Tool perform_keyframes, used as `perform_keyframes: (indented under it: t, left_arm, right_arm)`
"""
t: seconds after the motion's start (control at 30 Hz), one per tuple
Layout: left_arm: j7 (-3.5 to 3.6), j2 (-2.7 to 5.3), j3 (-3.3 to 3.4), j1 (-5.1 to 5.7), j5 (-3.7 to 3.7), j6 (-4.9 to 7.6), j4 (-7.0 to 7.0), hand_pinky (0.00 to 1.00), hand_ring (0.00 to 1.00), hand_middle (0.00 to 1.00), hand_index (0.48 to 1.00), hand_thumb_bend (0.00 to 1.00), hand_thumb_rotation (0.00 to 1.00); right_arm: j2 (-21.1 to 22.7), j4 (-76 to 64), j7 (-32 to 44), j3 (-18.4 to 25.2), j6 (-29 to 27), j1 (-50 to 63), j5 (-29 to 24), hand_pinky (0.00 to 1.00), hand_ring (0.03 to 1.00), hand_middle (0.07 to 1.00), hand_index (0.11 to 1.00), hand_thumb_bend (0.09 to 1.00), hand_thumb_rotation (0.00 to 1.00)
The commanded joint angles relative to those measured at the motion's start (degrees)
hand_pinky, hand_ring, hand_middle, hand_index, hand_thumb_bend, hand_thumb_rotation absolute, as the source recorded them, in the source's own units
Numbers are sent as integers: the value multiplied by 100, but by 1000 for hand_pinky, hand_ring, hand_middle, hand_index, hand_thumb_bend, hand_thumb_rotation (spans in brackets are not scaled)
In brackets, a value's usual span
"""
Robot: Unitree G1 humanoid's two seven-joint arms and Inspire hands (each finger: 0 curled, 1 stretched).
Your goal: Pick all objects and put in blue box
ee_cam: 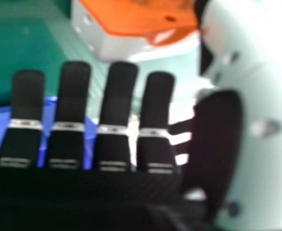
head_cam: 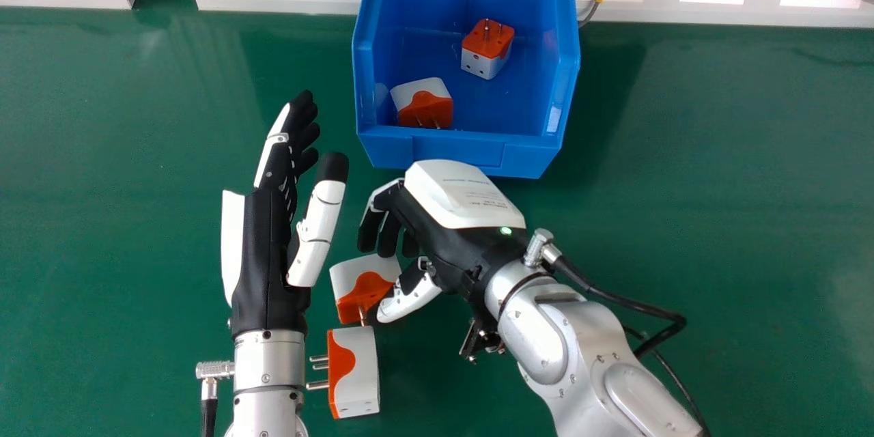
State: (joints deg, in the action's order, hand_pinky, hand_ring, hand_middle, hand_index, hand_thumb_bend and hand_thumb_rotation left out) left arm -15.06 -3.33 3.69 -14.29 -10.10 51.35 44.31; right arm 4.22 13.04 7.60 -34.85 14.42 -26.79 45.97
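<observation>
Two plug adapters (head_cam: 487,54) inside blue box (head_cam: 457,153). On counter (head_cam: 717,184), box's near side: right hand (head_cam: 437,239), fingers loose, at third adapter (head_cam: 358,287); fourth adapter (head_cam: 356,372) in front of it. Left hand (head_cam: 270,246) relaxed, near-left of box.

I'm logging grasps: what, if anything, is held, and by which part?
Nothing: the open right hand is near a plug adapter, and the open left hand is empty.

Storage bin (head_cam: 457,150), at surface's (head_cam: 717,218) far edge; inside, one plug adapter (head_cam: 486,48) behind and right of another adapter (head_cam: 425,108). Before bin, on surface: third adapter (head_cam: 351,276) behind fourth adapter (head_cam: 358,382).
</observation>
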Motion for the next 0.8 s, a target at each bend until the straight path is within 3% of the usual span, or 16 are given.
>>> perform_keyframes:
  t: [0.0,0.17,0.47,0.77]
  left_arm:
    - [-3,9,-13,-51,17,108,-89,877,889,910,889,694,894]
    - [-8,22,-18,-26,12,111,-130,877,888,910,889,693,895]
    - [-7,10,-10,-65,16,110,-79,876,888,910,889,693,895]
    - [-12,-8,-2,-82,10,102,-100,875,888,909,889,696,895]
  right_arm:
    - [22,202,56,-177,-26,55,102,677,746,773,683,754,8]
    - [50,266,-108,-193,-204,35,103,719,786,805,708,780,6]
    - [80,140,-412,-150,-363,118,123,816,874,875,766,838,3]
    - [-34,809,-379,-433,-471,-142,220,874,926,916,796,875,1]
